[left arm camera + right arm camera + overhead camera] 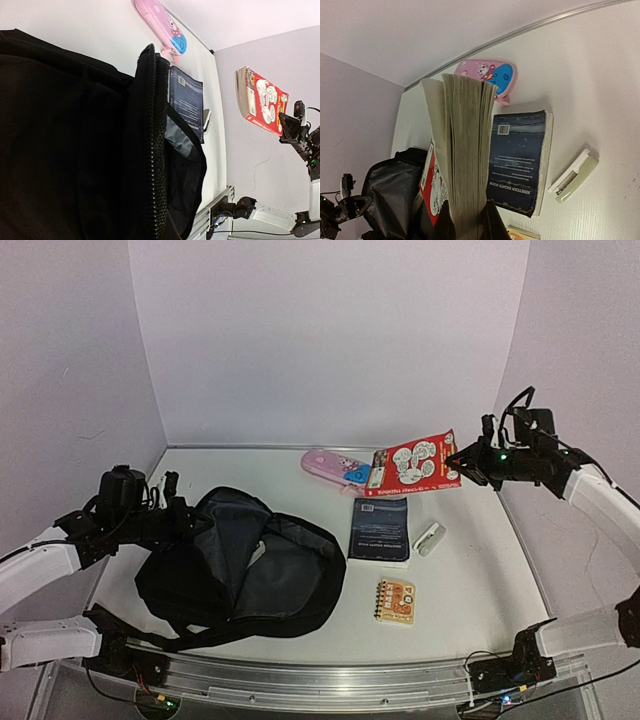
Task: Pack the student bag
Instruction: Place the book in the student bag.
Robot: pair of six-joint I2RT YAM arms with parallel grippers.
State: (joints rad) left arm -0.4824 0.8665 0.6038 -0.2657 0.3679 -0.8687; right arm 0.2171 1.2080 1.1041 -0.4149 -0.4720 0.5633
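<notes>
The student bag (240,570), a large black backpack with grey lining, lies open at the left of the table. It fills much of the left wrist view (60,140). My left gripper (172,508) is at the bag's upper rim and holds the zipper edge up. Its fingers are lost against the black fabric. My right gripper (458,468) is shut on a red picture book (415,462) and holds it in the air over the far right of the table. In the right wrist view the book's page edge (465,165) rises from the shut jaws.
A pink pencil case (335,467) lies at the back. A dark blue book (381,528), a small white stapler-like item (430,538) and an orange spiral notepad (396,600) lie to the right of the bag. Walls close in on three sides.
</notes>
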